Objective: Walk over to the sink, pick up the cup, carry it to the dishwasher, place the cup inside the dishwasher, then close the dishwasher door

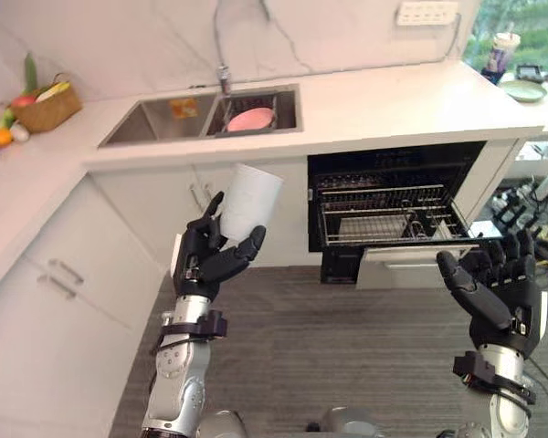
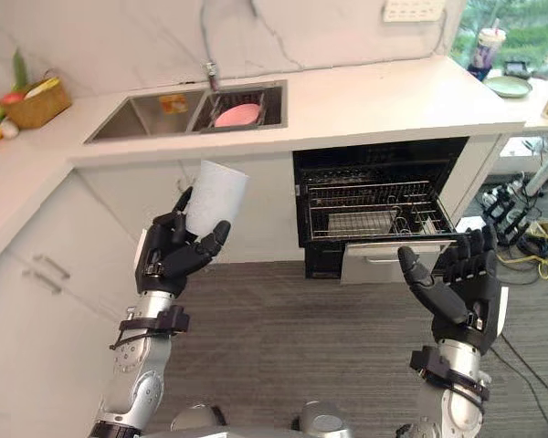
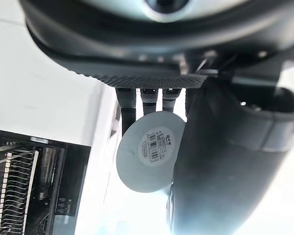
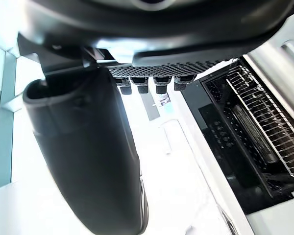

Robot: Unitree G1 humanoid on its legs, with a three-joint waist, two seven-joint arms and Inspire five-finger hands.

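Left eye view, centre-left: the left hand (image 1: 205, 260) curls round the white cup (image 1: 249, 201), below the sink (image 1: 151, 123). The cup's long axis is near upright, mouth up and leaning right, base toward the wrist. The right hand (image 1: 498, 283), lower right, is spread and empty by the open dishwasher (image 1: 393, 214).

— What colour was the cup (image 1: 249, 199)?
— Plain white. Its base bore a white label (image 3: 158, 143) with black bars. The left hand (image 1: 210, 260) was black.
— And the kitchen?
— White counter (image 1: 393, 100), white wall (image 1: 119, 36) veined in grey, and a steel-grey sink (image 1: 155, 123) with a pink dish (image 1: 252, 119). The dishwasher (image 1: 393, 173) was black inside, its rack (image 1: 384, 219) silvery. The floor (image 1: 347, 347) was grey and streaked.
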